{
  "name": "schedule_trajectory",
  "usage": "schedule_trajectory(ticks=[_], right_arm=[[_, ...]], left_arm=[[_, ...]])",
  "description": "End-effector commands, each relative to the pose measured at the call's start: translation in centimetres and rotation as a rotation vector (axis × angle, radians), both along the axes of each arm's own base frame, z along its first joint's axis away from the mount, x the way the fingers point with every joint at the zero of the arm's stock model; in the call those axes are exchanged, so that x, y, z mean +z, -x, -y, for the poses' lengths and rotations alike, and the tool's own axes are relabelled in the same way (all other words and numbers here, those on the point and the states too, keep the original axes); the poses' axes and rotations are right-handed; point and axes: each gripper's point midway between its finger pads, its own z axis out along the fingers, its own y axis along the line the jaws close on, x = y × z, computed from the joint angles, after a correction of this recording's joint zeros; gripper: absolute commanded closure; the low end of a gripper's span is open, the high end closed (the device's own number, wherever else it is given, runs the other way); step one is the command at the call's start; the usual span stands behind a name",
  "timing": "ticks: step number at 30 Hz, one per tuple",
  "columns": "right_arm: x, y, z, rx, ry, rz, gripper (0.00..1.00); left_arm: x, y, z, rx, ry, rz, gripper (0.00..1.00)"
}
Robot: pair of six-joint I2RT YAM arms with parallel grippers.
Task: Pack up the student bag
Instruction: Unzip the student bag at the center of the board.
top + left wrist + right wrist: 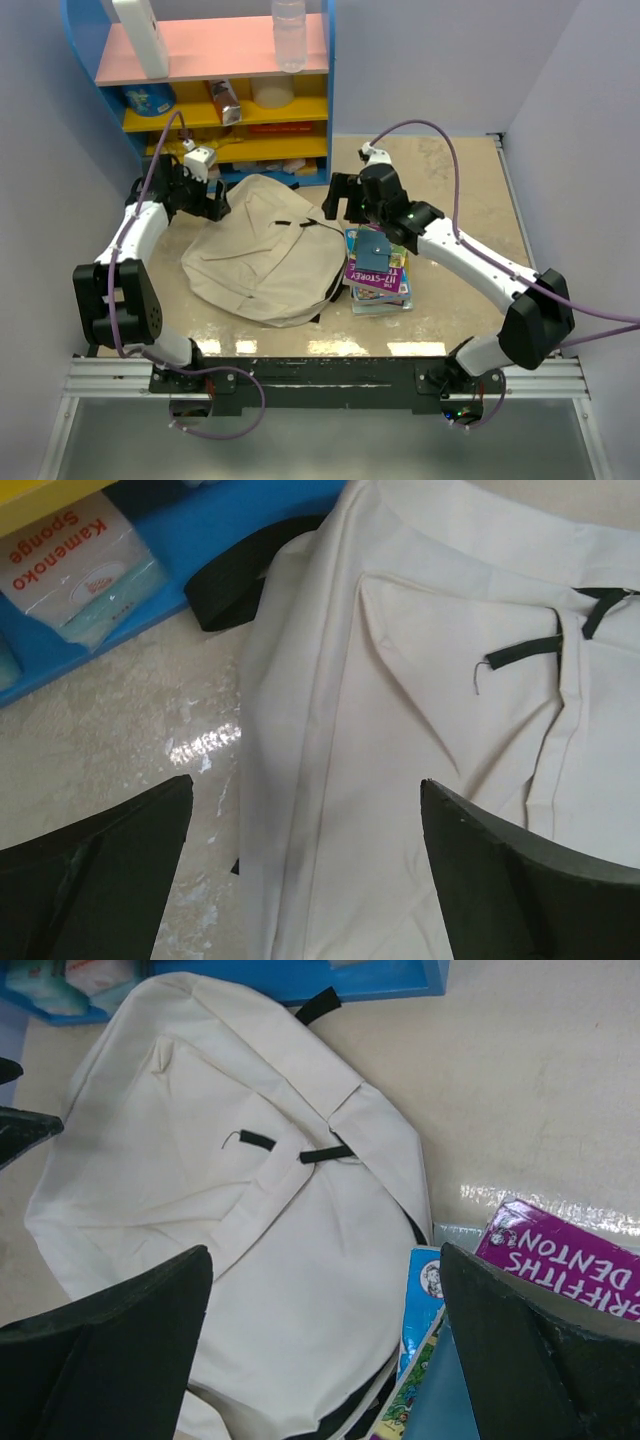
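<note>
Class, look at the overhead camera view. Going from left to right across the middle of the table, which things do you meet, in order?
left gripper → student bag → stack of books

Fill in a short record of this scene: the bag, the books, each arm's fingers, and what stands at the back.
Bag: student bag lies flat on the table, no opening showing
Books: stack of books beside the bag, outside it, purple cover near the top
Left fingers: left gripper open, over the bag's edge, holding nothing
Right fingers: right gripper open, over bag and books, holding nothing
Back: shelf with bottles and packets
Packing: not yet begun
</note>
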Motion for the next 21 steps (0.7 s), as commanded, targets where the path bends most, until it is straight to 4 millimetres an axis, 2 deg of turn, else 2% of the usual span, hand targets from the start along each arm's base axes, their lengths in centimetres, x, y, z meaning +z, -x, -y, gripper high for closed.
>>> schedule_trajectory(ticks=[1, 6, 11, 13, 14, 15, 17, 18, 21], right_arm=[[1.0, -0.1, -1.7, 0.009, 0.008, 0.059, 0.02], [-0.6, 1.6, -4.7, 0.071, 0.044, 0.057, 0.01], [-2.1, 3.0, -6.8, 0.111, 0.056, 0.062, 0.02], [-2.6, 3.3, -7.4, 0.124, 0.067, 0.069, 0.02], [-3.4, 3.8, -8.1, 0.142, 0.084, 0.064, 0.03], [-3.6, 3.7, -8.4, 0.142, 0.088, 0.073, 0.04], [-4.8, 4.0, -9.5, 0.168, 0.115, 0.067, 0.07], [-5.3, 3.9, -9.9, 0.176, 0.124, 0.062, 0.08], [-6.7, 3.6, -10.9, 0.189, 0.16, 0.051, 0.1]], left_arm=[[-0.3, -1.4, -2.1, 0.041, -0.004, 0.021, 0.0], [-2.1, -1.6, -2.6, 0.056, -0.017, -0.007, 0.0], [-4.1, -0.7, -1.7, 0.007, 0.009, -0.041, 0.0], [-4.7, -0.6, -1.9, -0.001, -0.007, -0.04, 0.12], [-5.3, -0.3, -2.0, 0.003, -0.02, -0.052, 0.2], [-5.7, -0.1, -2.1, 0.004, -0.025, -0.06, 0.36], [-6.4, 0.4, -2.2, 0.002, -0.037, -0.076, 0.53], [-6.6, 0.6, -2.2, 0.001, -0.038, -0.079, 0.68], [-7.0, 1.4, -2.2, -0.001, -0.039, -0.093, 0.9]])
